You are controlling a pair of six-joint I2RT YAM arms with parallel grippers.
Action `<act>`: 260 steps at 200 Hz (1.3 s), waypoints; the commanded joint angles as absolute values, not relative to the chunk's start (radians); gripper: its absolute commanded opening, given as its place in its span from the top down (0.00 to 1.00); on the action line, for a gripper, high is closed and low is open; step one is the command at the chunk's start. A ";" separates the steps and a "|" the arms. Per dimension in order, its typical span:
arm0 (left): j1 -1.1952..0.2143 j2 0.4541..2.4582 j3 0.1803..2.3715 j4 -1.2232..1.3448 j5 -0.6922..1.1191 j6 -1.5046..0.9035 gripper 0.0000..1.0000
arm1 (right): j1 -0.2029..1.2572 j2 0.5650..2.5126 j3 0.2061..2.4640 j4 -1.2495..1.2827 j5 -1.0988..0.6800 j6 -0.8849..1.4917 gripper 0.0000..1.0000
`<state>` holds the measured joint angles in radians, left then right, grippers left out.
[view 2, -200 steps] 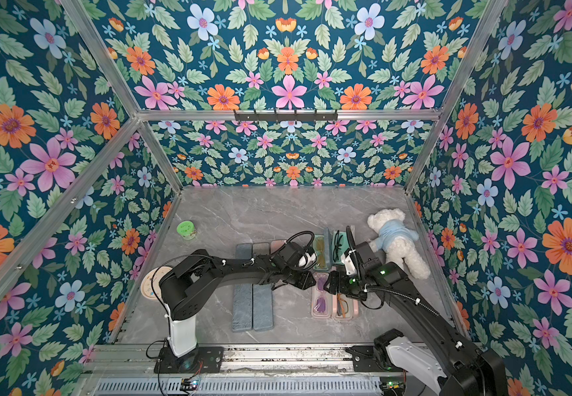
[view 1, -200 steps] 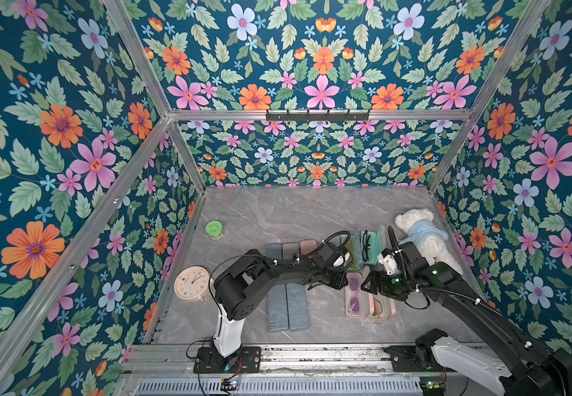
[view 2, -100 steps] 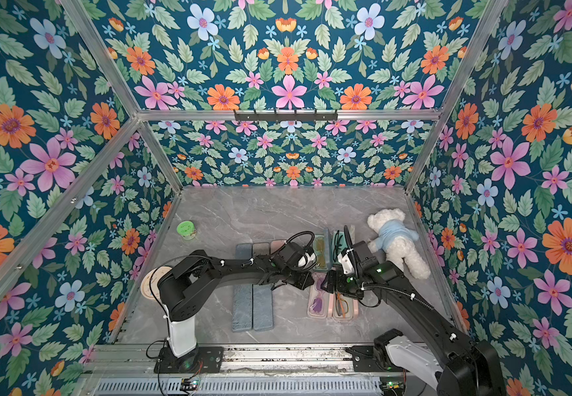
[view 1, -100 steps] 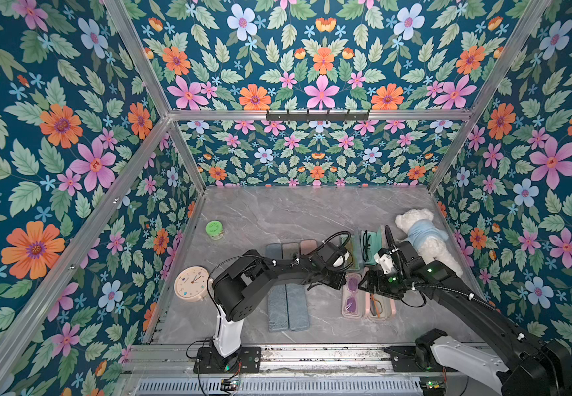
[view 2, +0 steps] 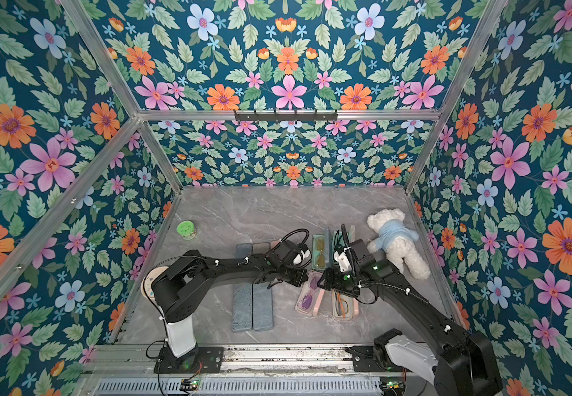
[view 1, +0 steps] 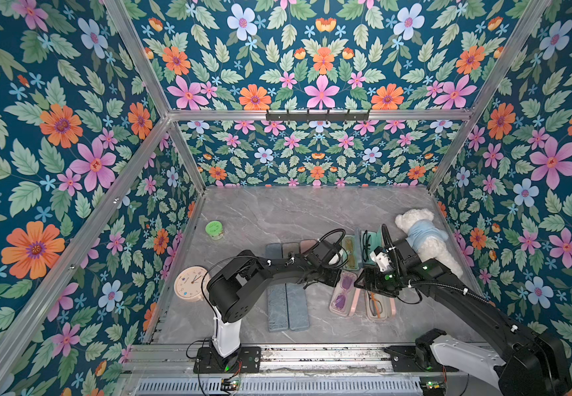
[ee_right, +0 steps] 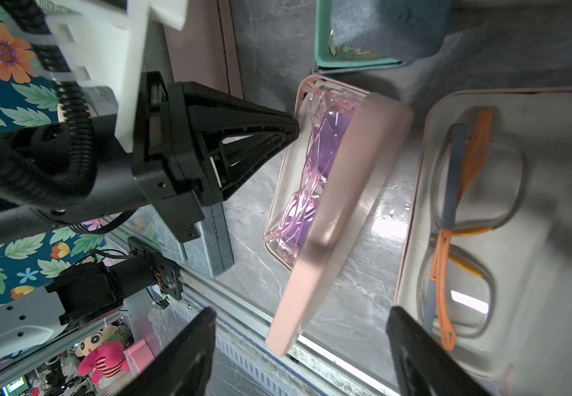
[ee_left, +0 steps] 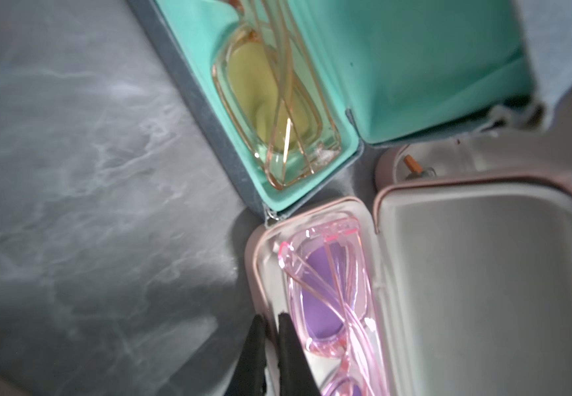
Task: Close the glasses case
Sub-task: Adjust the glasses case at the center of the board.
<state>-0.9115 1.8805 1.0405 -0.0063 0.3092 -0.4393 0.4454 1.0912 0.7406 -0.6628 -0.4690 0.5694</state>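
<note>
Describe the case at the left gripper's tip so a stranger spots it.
From the white teddy bear, look toward the front rail: two open pink cases. It's the pink case farther from the bear, holding purple-lensed glasses, not orange-armed ones.

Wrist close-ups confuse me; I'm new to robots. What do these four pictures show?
A left arm and a right arm work on a marble table, seen whole in both top views. Each close-up comes from a camera on an arm's wrist. The left pincer seems to pinch the rim of an open pink case holding pink glasses. The right pincer is open by its half-raised lid. Nearby lie other glasses cases, a teddy bear, a clock and a green jar.
</note>
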 commanded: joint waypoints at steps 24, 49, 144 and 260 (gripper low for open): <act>-0.894 1.872 1.029 -0.013 0.282 -0.434 0.90 | 0.481 1.110 0.754 -0.596 -0.512 0.580 0.20; -0.885 1.863 1.019 -0.005 0.282 -0.439 0.90 | 0.505 1.129 0.755 -0.580 -0.511 0.575 0.20; -0.873 1.862 1.008 0.013 0.300 -0.454 0.88 | 0.516 1.101 0.767 -0.601 -0.496 0.579 0.20; -0.873 1.835 0.993 0.025 0.301 -0.461 0.76 | 0.533 1.079 0.698 -0.544 -0.497 0.618 0.21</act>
